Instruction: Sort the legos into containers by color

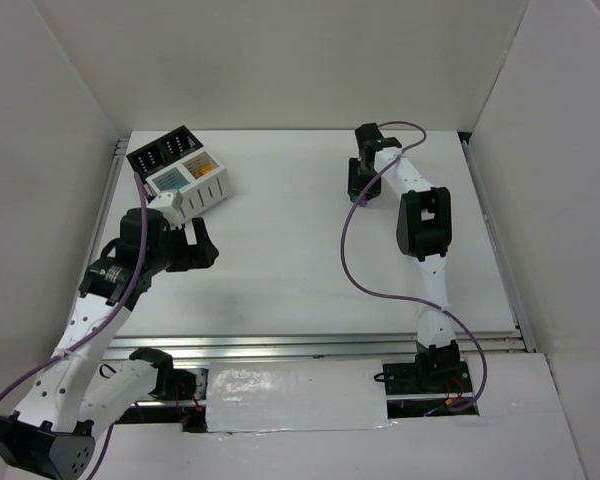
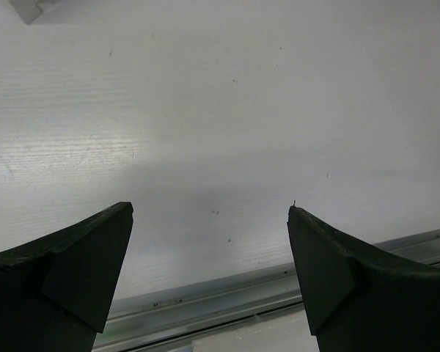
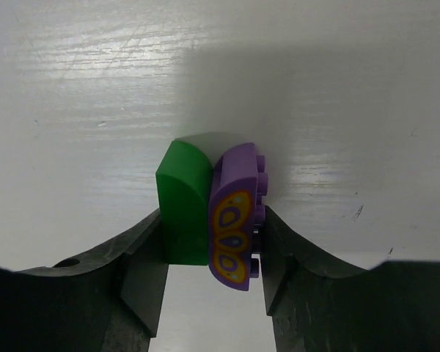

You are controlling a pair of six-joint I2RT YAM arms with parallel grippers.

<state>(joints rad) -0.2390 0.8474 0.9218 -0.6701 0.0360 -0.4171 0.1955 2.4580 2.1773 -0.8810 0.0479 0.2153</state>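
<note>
My right gripper (image 3: 213, 242) is shut on two legos pressed side by side: a green brick (image 3: 183, 213) on the left and a purple brick (image 3: 235, 220) with a yellow pattern on the right. They sit at the table surface right of centre. The containers stand at the far left: a black pair (image 1: 165, 150) and a white pair (image 1: 195, 185) holding teal and orange pieces. My left gripper (image 2: 211, 209) is open and empty, just in front of the containers (image 1: 195, 245).
A metal rail (image 2: 242, 297) runs along the table's near edge below my left fingers. A corner of the white bin (image 2: 33, 9) shows at the top left of the left wrist view. White walls enclose the table on three sides.
</note>
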